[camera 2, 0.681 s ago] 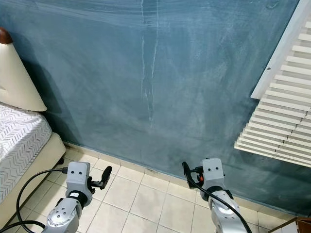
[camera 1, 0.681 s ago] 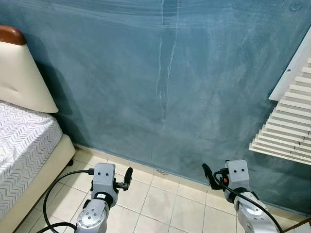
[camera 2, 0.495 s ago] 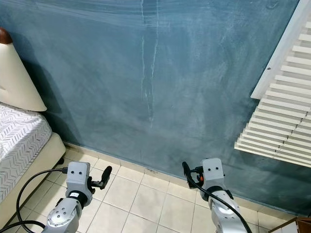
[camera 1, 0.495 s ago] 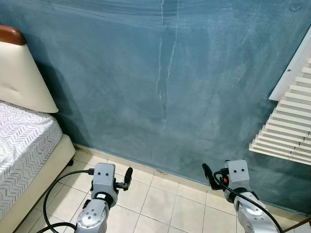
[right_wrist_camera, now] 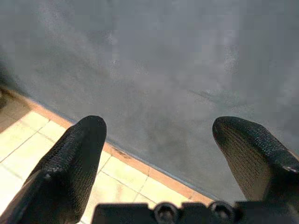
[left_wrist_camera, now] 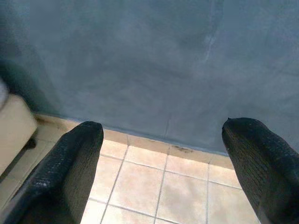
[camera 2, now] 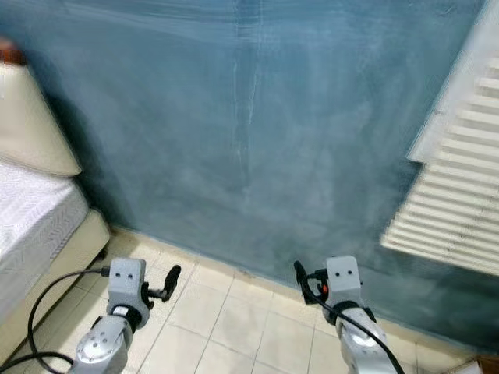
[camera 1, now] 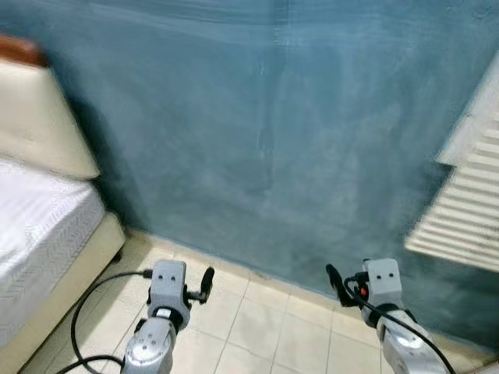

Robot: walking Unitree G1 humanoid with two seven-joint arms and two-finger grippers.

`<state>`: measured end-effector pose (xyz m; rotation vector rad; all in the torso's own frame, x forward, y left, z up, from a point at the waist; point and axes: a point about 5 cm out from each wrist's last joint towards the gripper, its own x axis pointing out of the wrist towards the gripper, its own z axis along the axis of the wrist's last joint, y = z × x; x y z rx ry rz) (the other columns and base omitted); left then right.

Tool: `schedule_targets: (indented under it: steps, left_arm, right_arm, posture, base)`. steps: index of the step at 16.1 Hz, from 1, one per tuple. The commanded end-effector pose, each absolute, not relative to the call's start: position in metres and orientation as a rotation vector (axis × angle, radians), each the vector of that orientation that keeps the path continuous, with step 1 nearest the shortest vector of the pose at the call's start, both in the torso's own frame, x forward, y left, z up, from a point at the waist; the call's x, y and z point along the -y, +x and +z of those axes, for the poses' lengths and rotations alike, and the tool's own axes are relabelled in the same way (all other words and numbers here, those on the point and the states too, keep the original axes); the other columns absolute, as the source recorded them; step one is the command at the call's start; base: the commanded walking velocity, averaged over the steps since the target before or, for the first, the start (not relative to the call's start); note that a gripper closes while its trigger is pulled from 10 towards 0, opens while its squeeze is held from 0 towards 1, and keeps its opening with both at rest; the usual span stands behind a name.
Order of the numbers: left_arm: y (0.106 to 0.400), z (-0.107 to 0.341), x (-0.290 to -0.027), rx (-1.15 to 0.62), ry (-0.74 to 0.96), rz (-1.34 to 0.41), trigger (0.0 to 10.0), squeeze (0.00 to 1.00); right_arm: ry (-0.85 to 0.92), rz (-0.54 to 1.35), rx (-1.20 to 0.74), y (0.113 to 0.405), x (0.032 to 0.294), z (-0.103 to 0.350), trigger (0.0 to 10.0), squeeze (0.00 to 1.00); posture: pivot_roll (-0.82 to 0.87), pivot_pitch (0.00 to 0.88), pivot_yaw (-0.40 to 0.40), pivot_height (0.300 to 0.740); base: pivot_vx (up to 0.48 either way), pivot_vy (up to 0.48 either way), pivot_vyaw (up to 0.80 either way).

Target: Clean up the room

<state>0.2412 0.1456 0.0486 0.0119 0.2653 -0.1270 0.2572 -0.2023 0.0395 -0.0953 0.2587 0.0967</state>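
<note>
Both arms are held low over the tiled floor (camera 1: 257, 327), facing a blue wall (camera 1: 265, 140). My left gripper (camera 1: 207, 279) is open with nothing between its fingers (left_wrist_camera: 70, 168); the wrist view looks past them at the skirting and tiles. My right gripper (camera 1: 334, 279) is open too, its fingers (right_wrist_camera: 70, 163) spread wide and bare, pointing at the foot of the wall. The head views are blurred.
A bed (camera 1: 39, 234) with a cream padded headboard (camera 1: 39, 117) stands at the left against the wall. A white louvred shutter (camera 1: 468, 202) juts in at the right. A black cable (camera 1: 93, 304) loops from my left wrist over the tiles.
The whole picture has gone blurred and slid a little to the right, so the camera is turning. Both grippers keep the same pose and stay open.
</note>
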Motion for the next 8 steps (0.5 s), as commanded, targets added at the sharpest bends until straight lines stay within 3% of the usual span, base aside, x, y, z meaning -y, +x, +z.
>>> schedule_targets:
  steps: [1,5,8]
  left_arm:
    - [0.2997,0.0854,-0.1576,-0.153,0.085,-0.164,10.0,0.00]
    - [0.2939,0.0772,-0.1562,-0.203,-0.017,-0.171,10.0,0.00]
    - [0.2967,0.0793,-0.1545,-0.188,0.066,-0.162,10.0,0.00]
  right_arm:
    - [0.090,0.145,-0.199,0.3052,0.1458,0.0643,10.0,0.00]
    - [0.126,0.130,-0.166,0.3000,0.1518,0.0661,10.0,0.00]
    - [0.135,0.191,-0.160,0.2987,0.1456,0.0674,10.0,0.00]
  posture:
    - [-0.02,0.000,0.062,0.740]
    - [-0.03,0.000,0.067,0.740]
    - [-0.03,0.000,0.062,0.740]
  base:
    - [0.000,0.000,0.74]
    - [0.000,0.000,0.74]
    - [0.000,0.000,0.68]
